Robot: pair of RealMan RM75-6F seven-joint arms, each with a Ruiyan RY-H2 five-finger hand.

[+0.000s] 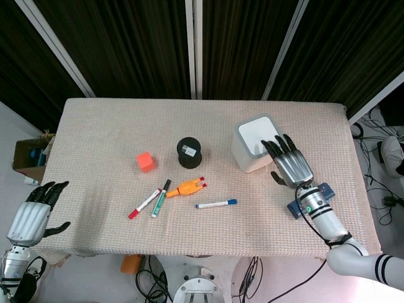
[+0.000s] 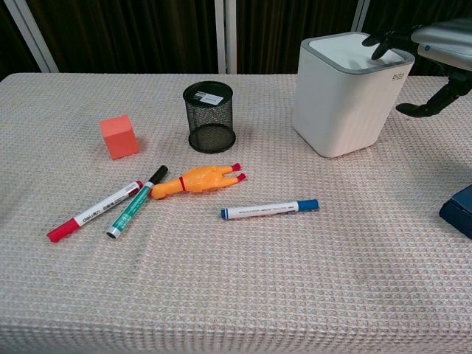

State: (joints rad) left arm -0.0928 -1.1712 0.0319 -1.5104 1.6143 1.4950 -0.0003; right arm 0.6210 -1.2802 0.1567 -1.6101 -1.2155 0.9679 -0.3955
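The right hand (image 1: pixel 291 165) hung with its fingers (image 1: pixel 276 148) spread and stretched out flat, palm down, holding nothing. Its fingertips reached over the near right edge of the white bin (image 1: pixel 254 144); in the chest view the dark fingertips (image 2: pixel 380 46) sat just above the bin's grey-rimmed lid (image 2: pixel 354 51), and whether they touched it could not be told. The thumb (image 2: pixel 420 109) stuck out to the side, clear of the bin's wall.

The bin stood upright on the right half of the table (image 1: pixel 101 132), which was covered with a beige woven cloth. Just beside the right wrist, near the table's front right edge, lay a dark blue flat object (image 1: pixel 298 207).

Left of the bin stood a black mesh pen cup (image 1: pixel 189 153), upside down, with a white label on its upturned base. In front of it lay an orange rubber chicken toy (image 1: pixel 188 187), and nearer the front edge a blue-capped marker (image 1: pixel 216 204), apart from the toy. Left of the toy, a green marker (image 1: pixel 161 198) and a red marker (image 1: pixel 144 204) lay side by side, close together at their upper ends. An orange cube (image 1: pixel 146 161) sat left of the pen cup.

The left hand (image 1: pixel 33 214) hovered off the table's front left corner, well apart from everything on it, fingers spread and empty.
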